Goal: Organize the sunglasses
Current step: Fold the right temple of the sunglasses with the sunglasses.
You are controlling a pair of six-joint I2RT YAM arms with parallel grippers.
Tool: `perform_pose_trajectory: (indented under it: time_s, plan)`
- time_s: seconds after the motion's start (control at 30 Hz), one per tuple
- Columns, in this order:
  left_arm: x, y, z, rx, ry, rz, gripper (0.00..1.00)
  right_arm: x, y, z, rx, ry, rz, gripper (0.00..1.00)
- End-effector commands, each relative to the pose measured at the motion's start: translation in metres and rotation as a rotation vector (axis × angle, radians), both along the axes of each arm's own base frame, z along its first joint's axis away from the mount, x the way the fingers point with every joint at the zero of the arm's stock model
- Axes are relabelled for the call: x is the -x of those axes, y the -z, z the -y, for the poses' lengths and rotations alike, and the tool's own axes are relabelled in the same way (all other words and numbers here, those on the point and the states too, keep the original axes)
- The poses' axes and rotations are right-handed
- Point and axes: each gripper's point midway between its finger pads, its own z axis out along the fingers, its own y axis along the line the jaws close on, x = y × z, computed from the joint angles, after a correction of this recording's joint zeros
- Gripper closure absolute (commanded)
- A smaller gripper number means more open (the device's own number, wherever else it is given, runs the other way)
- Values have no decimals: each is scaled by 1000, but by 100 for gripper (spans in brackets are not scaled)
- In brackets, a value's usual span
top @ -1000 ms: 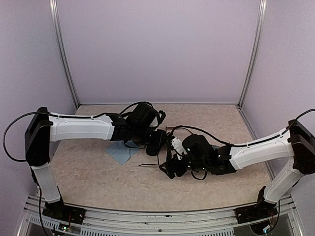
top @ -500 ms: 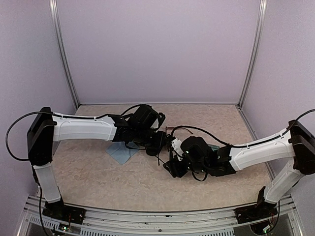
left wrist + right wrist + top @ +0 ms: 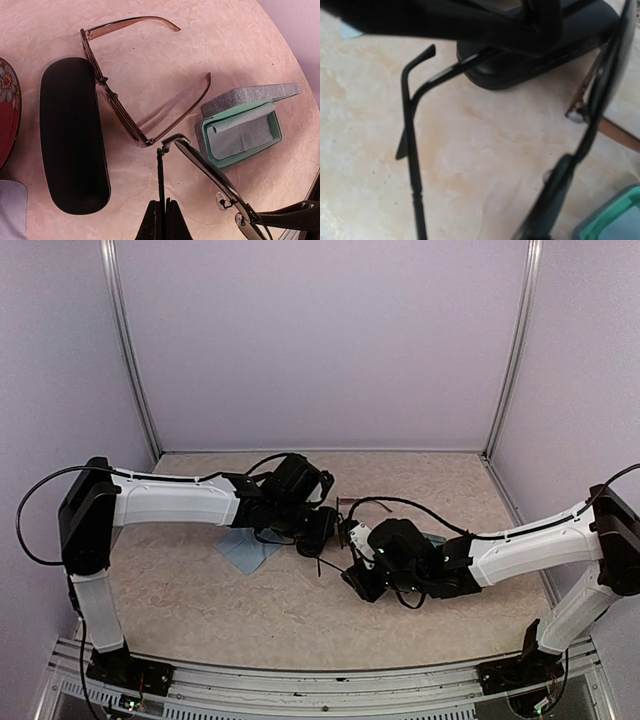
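The black-frame sunglasses (image 3: 214,177) are held above the table between both grippers. My left gripper (image 3: 165,202) is shut on their thin arm (image 3: 161,175), which also shows in the right wrist view (image 3: 413,170). My right gripper (image 3: 358,578) holds the frame at the other end, its fingers (image 3: 292,215) about half open around it. The reddish-brown sunglasses (image 3: 125,100) lie open on the table between a black case (image 3: 72,135) and an open grey case (image 3: 240,130). In the top view, both grippers meet at the table's middle.
The open grey case has a teal lining and holds a light-blue cloth (image 3: 242,135). Another light-blue cloth (image 3: 245,550) lies under the left arm. A red flowered object (image 3: 7,110) sits left of the black case.
My right gripper has moved slightly right with the black sunglasses. Their free arm swung from pointing left to pointing at the left gripper, which pinches the other arm.
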Motion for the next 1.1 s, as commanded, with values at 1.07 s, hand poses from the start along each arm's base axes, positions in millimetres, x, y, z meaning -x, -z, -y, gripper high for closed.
perform_pose_trajectory:
  time_s: [1.07]
  plan:
    - [38, 41, -22, -179, 197, -85, 100, 17, -4, 35, 102, -141, 33, 38]
